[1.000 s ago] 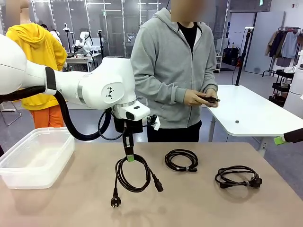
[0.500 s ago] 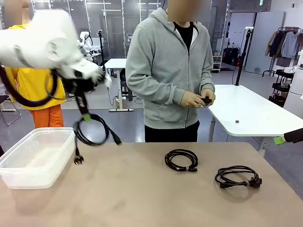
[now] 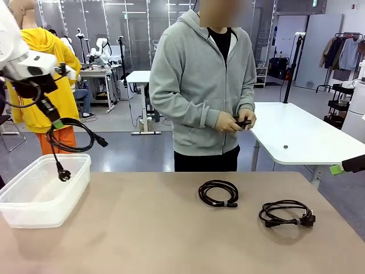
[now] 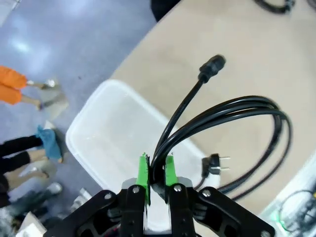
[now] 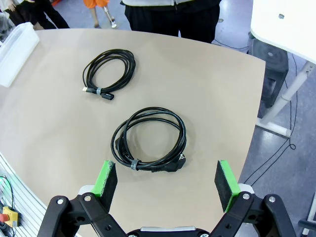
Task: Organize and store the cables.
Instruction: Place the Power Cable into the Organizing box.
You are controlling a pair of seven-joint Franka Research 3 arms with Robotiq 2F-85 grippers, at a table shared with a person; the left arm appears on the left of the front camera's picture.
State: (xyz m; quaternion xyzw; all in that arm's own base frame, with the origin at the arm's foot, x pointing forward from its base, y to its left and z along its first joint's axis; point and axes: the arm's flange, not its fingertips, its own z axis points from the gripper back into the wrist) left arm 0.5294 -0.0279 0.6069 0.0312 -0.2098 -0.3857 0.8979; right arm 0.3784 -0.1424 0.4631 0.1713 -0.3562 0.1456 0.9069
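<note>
Left gripper (image 4: 155, 170) is clamped on the strands of a coiled cable (image 3: 71, 137). The coil hangs clear of the table (image 3: 142, 240), its plug dangling over the clear plastic bin (image 3: 34, 212); judged held high so the loop passes the rim before release. Right gripper (image 5: 167, 180) stands wide apart, empty, above a second cable (image 5: 150, 138). A third cable (image 3: 218, 193) lies mid-table. Nothing obstructs the bin. A person (image 3: 199, 85) across the table handles a small dark item (image 3: 244, 121)
</note>
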